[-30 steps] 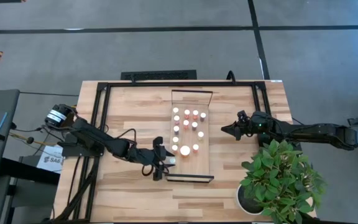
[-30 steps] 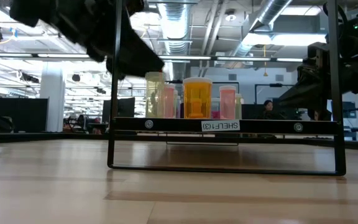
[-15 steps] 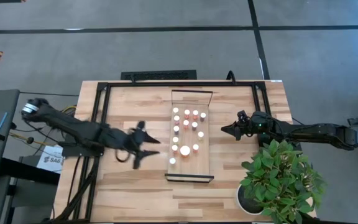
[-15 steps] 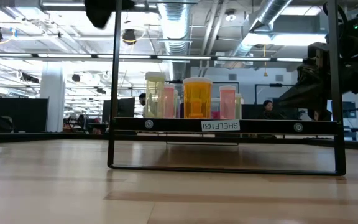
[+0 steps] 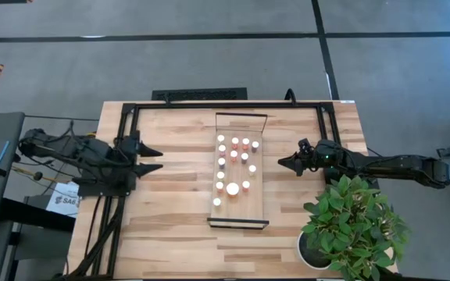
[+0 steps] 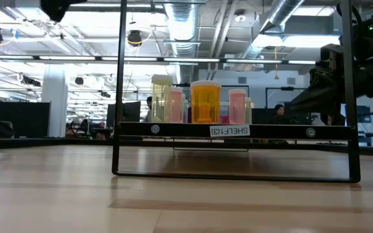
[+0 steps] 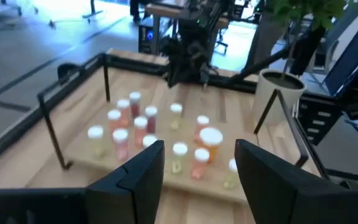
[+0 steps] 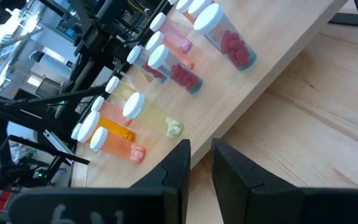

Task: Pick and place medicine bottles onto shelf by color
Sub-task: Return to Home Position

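Standing capped on the shelf (image 5: 260,176), medicine bottles (image 5: 233,165) of mixed colours; left gripper (image 5: 157,159) well clear, fingers apart and empty; right gripper (image 5: 283,163) beside it, closed.

1. A large open industrial lab or workshop hall.
2. Exposed ceiling ducts (image 6: 283,19) and strip lights overhead.
3. Grey concrete floor (image 5: 209,62) with dark marking lines.
4. Workstations and people in the background.
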Robot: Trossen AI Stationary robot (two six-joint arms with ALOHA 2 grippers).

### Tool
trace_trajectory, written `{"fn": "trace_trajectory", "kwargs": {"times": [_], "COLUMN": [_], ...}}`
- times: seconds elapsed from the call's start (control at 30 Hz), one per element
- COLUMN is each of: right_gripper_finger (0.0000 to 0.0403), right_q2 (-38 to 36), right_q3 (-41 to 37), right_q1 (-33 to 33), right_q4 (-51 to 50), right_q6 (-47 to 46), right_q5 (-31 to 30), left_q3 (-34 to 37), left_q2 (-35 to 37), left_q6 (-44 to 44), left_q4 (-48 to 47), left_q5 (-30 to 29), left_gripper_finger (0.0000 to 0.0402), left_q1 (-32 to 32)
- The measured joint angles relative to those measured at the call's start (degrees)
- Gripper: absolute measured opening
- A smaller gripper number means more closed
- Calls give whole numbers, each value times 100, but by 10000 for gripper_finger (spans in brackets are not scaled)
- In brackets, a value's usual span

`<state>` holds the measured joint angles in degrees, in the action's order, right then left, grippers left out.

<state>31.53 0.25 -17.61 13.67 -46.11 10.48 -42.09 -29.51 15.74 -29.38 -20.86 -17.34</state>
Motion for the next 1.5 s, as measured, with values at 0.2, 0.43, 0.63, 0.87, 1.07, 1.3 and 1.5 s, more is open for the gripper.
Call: {"fn": "trace_trajectory", "kwargs": {"times": [0.2,0.43,0.63,0.87,1.07,1.3,1.5], "right_gripper_finger": [86,86,86,86,86,86,86], "right_q2": [1,0,1,0,0,0,2], "right_q3": [1,2,2,1,2,0,2], "right_q1": [-2,0,-1,-1,-2,0,-1], "right_q4": [0,0,-1,0,0,0,-1], "right_q6": [0,0,0,0,0,0,0], "right_q5": [0,0,0,0,0,0,0], "left_q3": [887,2327,2910,3208,3417,3418,3419], "left_q2": [828,1831,1947,1905,1902,2274,2739], "left_q6": [602,746,-273,-480,-556,-566,-562], "left_q4": [-54,1993,3103,3146,3105,2978,2823], "left_q5": [135,97,154,-134,-391,-709,-680], "left_gripper_finger": [184,184,184,184,184,184,184], "left_q1": [-2,-2,-2,-2,-2,55,422]}}
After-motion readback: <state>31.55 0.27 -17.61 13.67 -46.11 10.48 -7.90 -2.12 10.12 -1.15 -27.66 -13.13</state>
